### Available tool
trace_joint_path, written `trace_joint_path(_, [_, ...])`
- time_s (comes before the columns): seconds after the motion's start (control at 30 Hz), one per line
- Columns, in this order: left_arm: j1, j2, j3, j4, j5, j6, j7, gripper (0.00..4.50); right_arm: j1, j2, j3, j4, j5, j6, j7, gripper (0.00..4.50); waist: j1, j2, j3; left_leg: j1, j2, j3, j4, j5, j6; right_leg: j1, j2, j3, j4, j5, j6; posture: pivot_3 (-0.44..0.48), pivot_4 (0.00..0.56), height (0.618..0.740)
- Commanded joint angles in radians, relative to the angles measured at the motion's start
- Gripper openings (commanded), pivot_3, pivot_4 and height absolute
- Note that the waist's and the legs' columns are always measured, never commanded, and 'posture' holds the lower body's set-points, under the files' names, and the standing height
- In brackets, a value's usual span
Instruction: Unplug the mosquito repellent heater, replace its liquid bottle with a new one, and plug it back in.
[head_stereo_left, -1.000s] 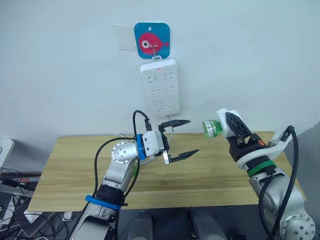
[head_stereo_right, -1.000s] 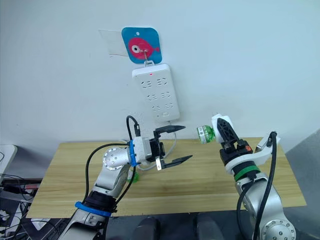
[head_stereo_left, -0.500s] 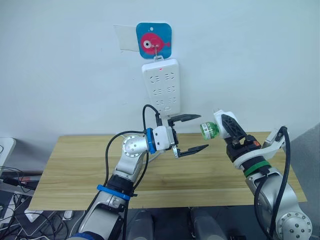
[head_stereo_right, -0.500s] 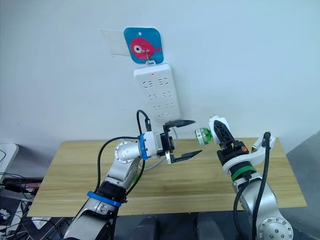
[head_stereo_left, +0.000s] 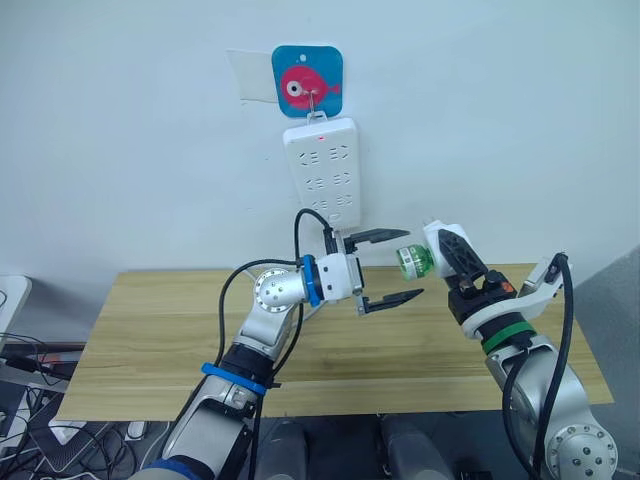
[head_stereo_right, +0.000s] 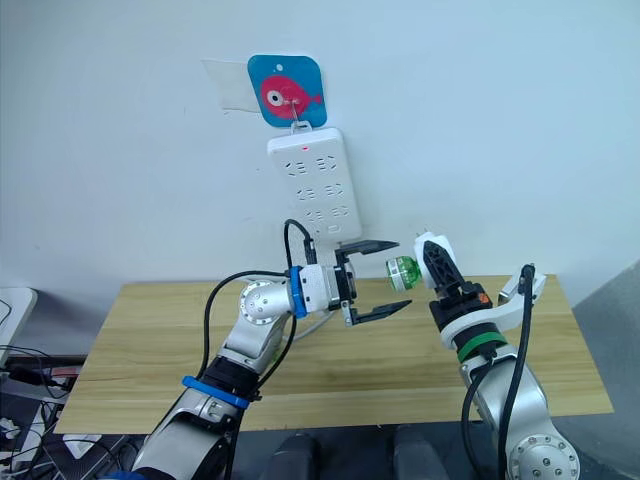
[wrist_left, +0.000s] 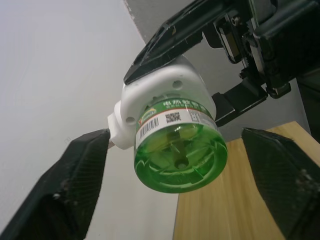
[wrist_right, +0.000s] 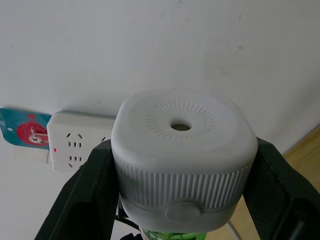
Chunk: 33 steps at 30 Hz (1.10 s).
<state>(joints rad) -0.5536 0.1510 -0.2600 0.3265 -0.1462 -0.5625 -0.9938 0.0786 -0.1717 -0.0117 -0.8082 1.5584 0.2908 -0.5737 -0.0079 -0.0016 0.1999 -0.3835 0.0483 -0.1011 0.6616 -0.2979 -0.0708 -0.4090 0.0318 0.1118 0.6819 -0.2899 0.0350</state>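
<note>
Left hand (head_stereo_left: 392, 267) agape — facing heater (head_stereo_left: 436, 248)

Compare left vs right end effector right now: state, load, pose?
The left end effector is open and empty; the right end effector is shut on the mosquito repellent heater, with its green bottle attached. The left one points sideways toward the bottle's base, its black fingers either side of it without touching; the right one angles up toward the left. Both hang above the wooden table, below the power strip.
</note>
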Motion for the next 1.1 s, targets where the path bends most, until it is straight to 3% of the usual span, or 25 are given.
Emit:
trace_joint_path(0.03, [-0.009, -0.008, -0.006, -0.024, -0.010, -0.013, 0.012, 3.26, -0.003, 0.005, 0.006, -0.034, -0.001, -0.014, 0.003, 2.94, 0.000, 0.000, 0.000, 0.000, 0.000, 0.000, 0.000, 0.000, 0.000, 0.000, 0.000, 0.000, 0.000, 0.000, 0.000, 0.074, 0.178, 0.740])
trace_joint_path(0.13, [-0.010, -0.006, -0.007, -0.021, -0.007, -0.007, 0.018, 2.34, -0.005, 0.004, 0.008, -0.032, -0.003, -0.015, 0.002, 2.94, 0.000, 0.000, 0.000, 0.000, 0.000, 0.000, 0.000, 0.000, 0.000, 0.000, 0.000, 0.000, 0.000, 0.000, 0.000, 0.075, 0.177, 0.740])
trace_joint_path(0.17, [-0.009, -0.006, -0.007, -0.021, -0.008, 0.000, 0.023, 2.22, -0.005, 0.003, 0.010, -0.031, -0.004, -0.015, 0.002, 2.94, 0.000, 0.000, 0.000, 0.000, 0.000, -0.001, 0.000, 0.000, 0.000, 0.000, 0.000, 0.000, 0.000, 0.000, 0.000, 0.075, 0.177, 0.740])
trace_joint_path(0.57, [-0.016, -0.008, -0.007, -0.012, -0.011, 0.014, 0.035, 2.22, -0.012, -0.004, 0.021, -0.032, -0.001, -0.019, -0.004, 2.94, 0.000, 0.000, 0.000, 0.000, 0.000, -0.002, 0.000, 0.000, 0.000, 0.001, 0.000, -0.002, 0.000, 0.000, 0.000, 0.075, 0.178, 0.740])
trace_joint_path(0.6, [-0.017, -0.008, -0.007, -0.011, -0.011, 0.012, 0.035, 2.22, -0.013, -0.005, 0.021, -0.033, 0.003, -0.019, -0.003, 3.66, 0.000, 0.000, 0.000, 0.000, 0.000, -0.003, 0.000, 0.000, 0.000, 0.001, 0.000, -0.002, 0.000, 0.000, 0.000, 0.075, 0.178, 0.740])
trace_joint_path(0.7, [-0.018, -0.008, -0.006, -0.007, -0.012, 0.007, 0.034, 2.22, -0.007, -0.021, 0.013, -0.042, 0.026, -0.017, 0.000, 4.47, 0.000, 0.000, 0.000, 0.000, 0.000, -0.003, 0.000, 0.000, 0.000, 0.001, 0.000, -0.003, 0.000, 0.000, 0.000, 0.073, 0.177, 0.740])
trace_joint_path(0.8, [-0.018, -0.005, -0.004, -0.001, -0.018, 0.003, 0.027, 2.22, 0.012, -0.065, -0.022, -0.051, 0.085, -0.013, 0.018, 4.47, 0.000, 0.000, 0.000, 0.000, 0.000, -0.005, 0.001, 0.000, 0.000, 0.002, 0.000, -0.005, 0.000, 0.000, 0.000, 0.073, 0.177, 0.740])
trace_joint_path(0.97, [-0.022, -0.004, 0.003, -0.001, -0.060, 0.006, -0.005, 2.22, 0.072, -0.259, -0.174, -0.021, 0.351, 0.054, 0.125, 4.47, 0.001, 0.000, 0.000, 0.000, -0.001, -0.007, 0.001, 0.001, 0.001, 0.004, -0.002, -0.007, 0.000, 0.000, 0.000, 0.062, 0.174, 0.740])
trace_joint_path(1.1, [-0.034, 0.002, 0.008, -0.002, -0.126, 0.013, -0.073, 2.22, 0.096, -0.402, -0.281, 0.088, 0.414, 0.219, 0.361, 4.47, 0.002, 0.000, 0.000, 0.000, -0.001, -0.007, 0.001, 0.001, 0.002, 0.005, -0.002, -0.008, 0.000, 0.000, 0.000, 0.067, 0.172, 0.740])
